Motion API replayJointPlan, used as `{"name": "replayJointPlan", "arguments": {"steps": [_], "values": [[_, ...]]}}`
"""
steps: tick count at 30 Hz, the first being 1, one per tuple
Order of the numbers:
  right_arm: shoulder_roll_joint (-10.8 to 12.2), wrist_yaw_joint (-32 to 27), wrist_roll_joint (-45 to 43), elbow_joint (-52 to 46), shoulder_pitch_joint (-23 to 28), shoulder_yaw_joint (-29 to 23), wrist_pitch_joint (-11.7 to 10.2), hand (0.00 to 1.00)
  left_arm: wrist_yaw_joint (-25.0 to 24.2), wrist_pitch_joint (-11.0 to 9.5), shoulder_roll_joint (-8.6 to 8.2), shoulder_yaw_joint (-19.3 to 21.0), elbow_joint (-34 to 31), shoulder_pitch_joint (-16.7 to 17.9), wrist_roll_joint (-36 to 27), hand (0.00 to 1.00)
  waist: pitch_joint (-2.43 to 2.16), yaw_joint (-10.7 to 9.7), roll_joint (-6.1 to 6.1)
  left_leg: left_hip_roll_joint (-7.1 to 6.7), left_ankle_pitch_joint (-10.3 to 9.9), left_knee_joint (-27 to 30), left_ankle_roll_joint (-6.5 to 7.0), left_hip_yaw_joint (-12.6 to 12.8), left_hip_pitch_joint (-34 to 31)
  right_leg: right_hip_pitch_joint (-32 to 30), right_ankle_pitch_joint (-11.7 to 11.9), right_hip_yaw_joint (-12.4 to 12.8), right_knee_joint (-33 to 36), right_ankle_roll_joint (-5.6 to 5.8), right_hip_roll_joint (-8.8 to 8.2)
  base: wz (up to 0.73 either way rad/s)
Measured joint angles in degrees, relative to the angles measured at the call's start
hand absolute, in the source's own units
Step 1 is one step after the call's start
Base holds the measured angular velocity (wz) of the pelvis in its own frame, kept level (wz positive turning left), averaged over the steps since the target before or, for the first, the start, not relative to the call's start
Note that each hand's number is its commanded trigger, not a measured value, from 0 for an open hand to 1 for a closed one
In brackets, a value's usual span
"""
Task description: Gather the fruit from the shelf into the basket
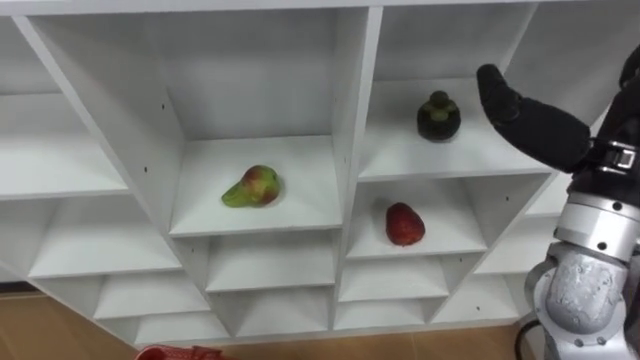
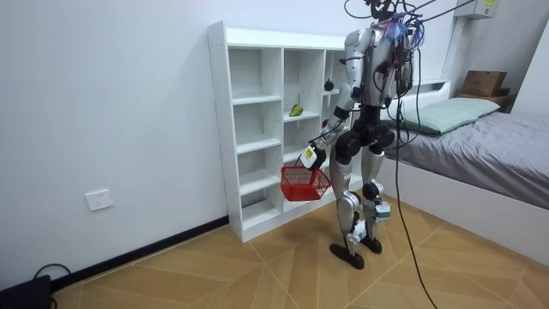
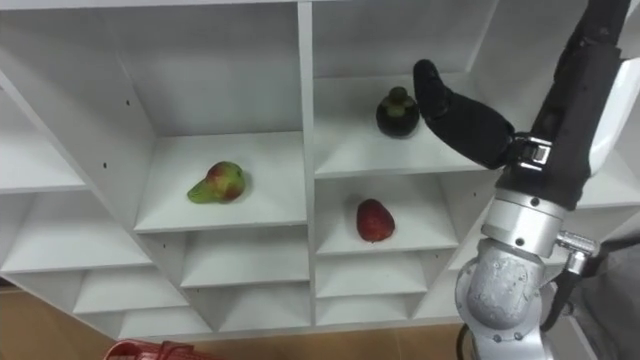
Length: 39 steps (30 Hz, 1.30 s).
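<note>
– Three fruits: where, left to right?
– Pear (image 1: 252,187) in the closet's (image 1: 350,100) middle compartment; red fruit (image 1: 404,224) one column right, slightly lower; dark fruit (image 1: 438,116) above it.
– Hands?
– Left hand (image 2: 312,158), low before the closet, closed on a red basket's (image 2: 304,183) handle. Right hand (image 1: 535,125), fingers straight, holding nothing, just right of the dark fruit; contact cannot be told.

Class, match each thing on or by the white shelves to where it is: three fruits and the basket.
Things:
1 pear
2 dark fruit
3 red fruit
4 red basket

Places:
A hanging from the left hand
B compartment nearest the right hand
C compartment directly under the dark fruit
D alone, one column to the left

Pairs: 1-D; 2-B; 3-C; 4-A
</note>
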Motion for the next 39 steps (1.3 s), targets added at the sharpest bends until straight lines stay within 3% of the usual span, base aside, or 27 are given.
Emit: {"name": "replayJointPlan", "arguments": {"steps": [11,30,39], "values": [[-0.05,2.49,-0.18,1.68,-0.55,0.92,-0.72,0.00,0.11,0.73,0.51,-1.35,-0.02,-1.10,0.63,1.00,0.12,-0.25,0.57,0.02,0.00,0.04,0.00,-0.58,-0.11,0.04,0.11,-0.33,0.08,0.02,-0.02,0.00],[-0.04,2.35,-0.09,9.99,-2.20,0.62,-6.39,0.00,0.57,0.75,0.48,-1.85,0.03,-1.43,0.62,1.00,0.03,-0.34,0.16,0.34,-0.04,-0.06,0.04,-0.97,0.50,0.97,0.37,-0.36,0.00,0.13,-0.03,0.00],[-0.04,2.22,-0.08,11.05,-2.33,0.57,-7.57,0.00,0.63,0.75,0.36,-1.85,-0.39,-1.72,1.95,1.00,-0.04,-0.21,0.24,0.37,-0.04,-0.06,0.04,-1.01,0.56,1.00,0.40,-0.37,0.02,0.11,-0.03,0.00]]}}
